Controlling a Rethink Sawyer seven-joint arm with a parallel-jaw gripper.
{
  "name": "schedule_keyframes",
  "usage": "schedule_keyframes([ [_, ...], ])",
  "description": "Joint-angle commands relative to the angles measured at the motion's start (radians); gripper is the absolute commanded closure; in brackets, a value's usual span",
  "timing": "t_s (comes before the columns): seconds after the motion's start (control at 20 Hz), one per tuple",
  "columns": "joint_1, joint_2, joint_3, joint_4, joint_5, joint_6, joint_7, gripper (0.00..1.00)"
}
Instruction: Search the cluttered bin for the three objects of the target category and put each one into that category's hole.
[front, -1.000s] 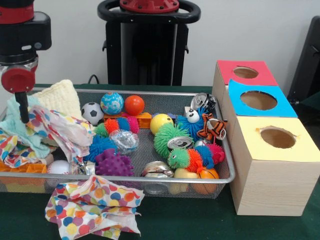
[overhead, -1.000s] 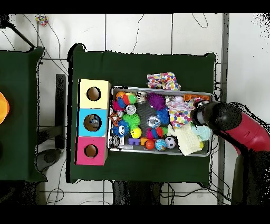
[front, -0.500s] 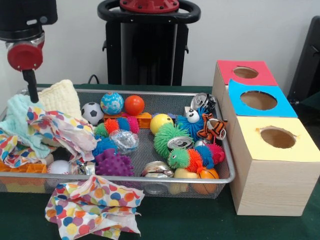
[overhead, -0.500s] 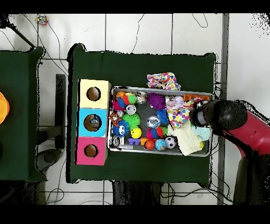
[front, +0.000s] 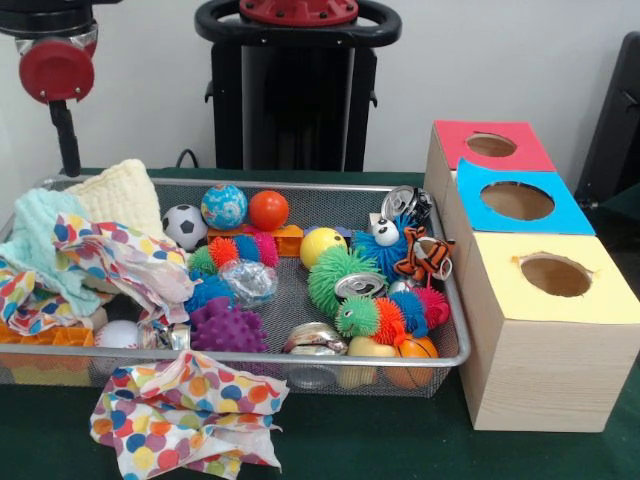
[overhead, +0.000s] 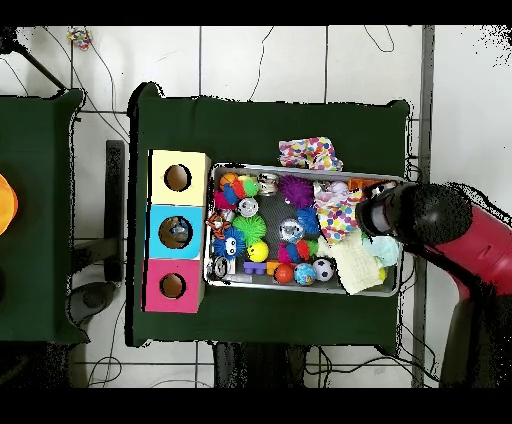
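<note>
Gripper (front: 66, 140) hangs above the bin's (front: 300, 187) end farthest from the boxes, clear of the contents; only a single thin black finger (front: 67, 135) shows under the red wrist disc, so can't tell how far open it is, and nothing seen held. Directly below the finger: cream knit cloth (front: 122, 197) and mint cloth (front: 40, 240), with a polka-dot cloth (front: 125, 262) draped just in front of those. Second polka-dot cloth (front: 185, 412) lies outside the bin on the green table (front: 400, 445), in front of the near rim. Well off to the side of the finger, mid-bin: soccer ball (front: 184, 226), blue globe ball (front: 223, 206), orange ball (front: 268, 210), yellow ball (front: 322, 245), purple spiky ball (front: 228, 326), green spiky ball (front: 338, 275), crushed cans (front: 315, 340). At the bin end opposite the finger, a tiger toy (front: 424, 255). Beyond that end stand three wooden boxes in a row; the blue hole (front: 517, 201) is in the middle one, between red-top box (front: 490, 146) and yellow-top box (front: 553, 275), far from the gripper. Overhead view: arm (overhead: 455, 235) reaches over the bin's end, gripper hidden under it; blue hole (overhead: 177, 232) shows something dark inside, unclear what.
</note>
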Motion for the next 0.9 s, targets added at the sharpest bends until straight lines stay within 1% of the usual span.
schedule_keyframes([
  [0.05, 0.038, 0.004, 0.048, 0.108, 0.007, 0.050, 0.030, 0.00],
  [0.3, 0.083, 0.021, 0.047, 0.172, 0.079, 0.033, 0.142, 0.00],
  [0.4, 0.093, 0.033, 0.052, 0.193, 0.101, -0.010, 0.159, 0.00],
  [0.5, 0.102, 0.055, 0.053, 0.201, 0.118, -0.046, 0.173, 0.00],
  [0.8, 0.128, 0.093, 0.045, 0.217, 0.151, -0.130, 0.172, 0.00],
  [0.9, 0.131, 0.105, 0.044, 0.224, 0.152, -0.164, 0.163, 0.00],
])
